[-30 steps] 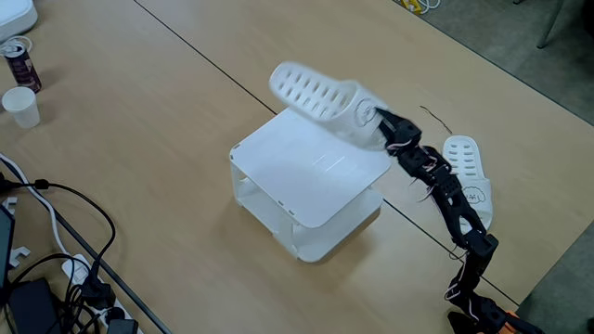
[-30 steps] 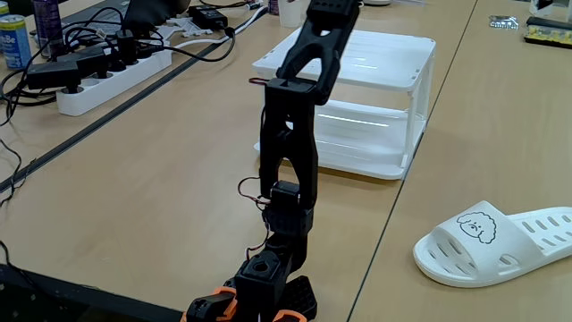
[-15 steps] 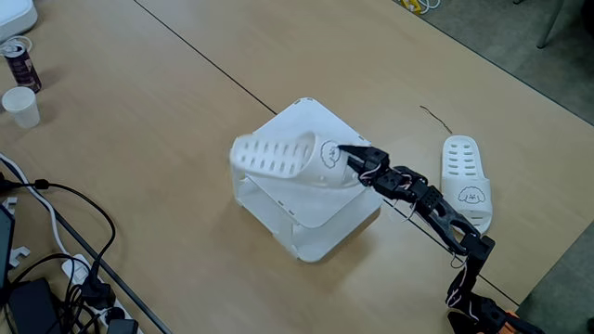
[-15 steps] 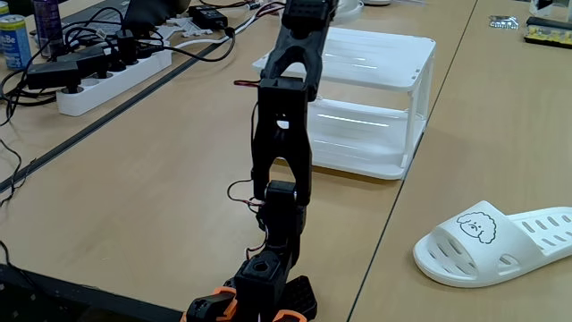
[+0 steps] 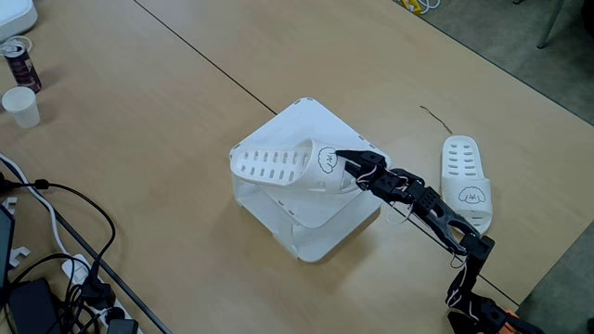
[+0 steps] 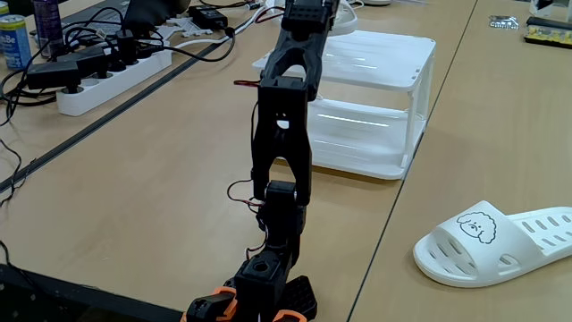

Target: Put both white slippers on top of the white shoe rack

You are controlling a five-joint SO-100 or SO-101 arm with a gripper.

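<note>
Table [image 5: 167, 111] open around rack [image 5: 311, 130] | gripper [image 5: 340, 160] pinching slipper [image 5: 278, 165] over rack

A light wooden table [image 5: 167, 102] bore a boxy white plastic shoe rack [image 5: 320, 232], a white vented slipper [image 5: 464, 181] and a paper cup [image 5: 20, 106].

1. Paper cup [image 5: 20, 106], white, upright, table's left edge in a fixed view.
2. Drink can [image 5: 19, 62], dark, just behind the cup.
3. Power strip [image 6: 112, 78], white, black plugs inserted.
4. Black cables [image 5: 56, 209], tangled.
</note>
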